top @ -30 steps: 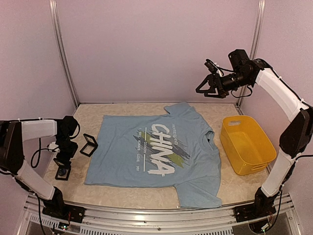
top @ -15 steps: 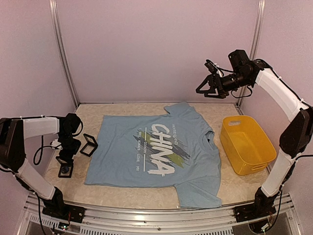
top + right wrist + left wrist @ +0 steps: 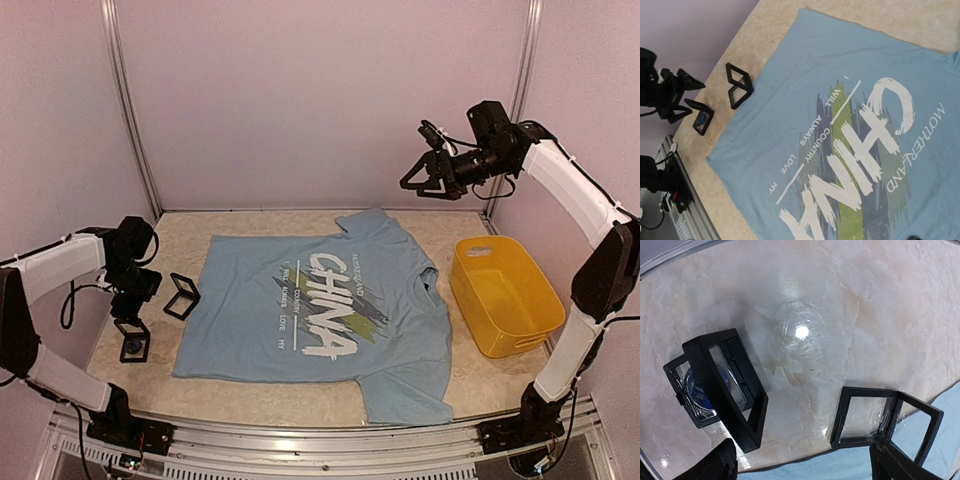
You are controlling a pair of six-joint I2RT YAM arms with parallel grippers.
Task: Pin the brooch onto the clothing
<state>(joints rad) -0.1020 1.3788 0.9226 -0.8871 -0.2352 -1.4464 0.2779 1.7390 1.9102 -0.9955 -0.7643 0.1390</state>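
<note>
Fingers point(image 3: 720, 466) of your left gripper point(image 3: 802, 450) are spread wide with nothing between them, hovering over two opened black display cases on the table point(image 3: 850, 300). The brooch point(image 3: 696, 386) lies inside the outer case point(image 3: 747, 410), apart from the clothing point(image 3: 260, 330), which is spread flat with the other case point(image 3: 867, 391) at its edge. Your right gripper point(image 3: 415, 183) hangs high above the shirt's far side, near the yellow basket point(image 3: 505, 330), its fingers parted and empty.

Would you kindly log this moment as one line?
left tool: open, hovering | brooch: in open case | shirt: flat | right tool: raised, open
</note>
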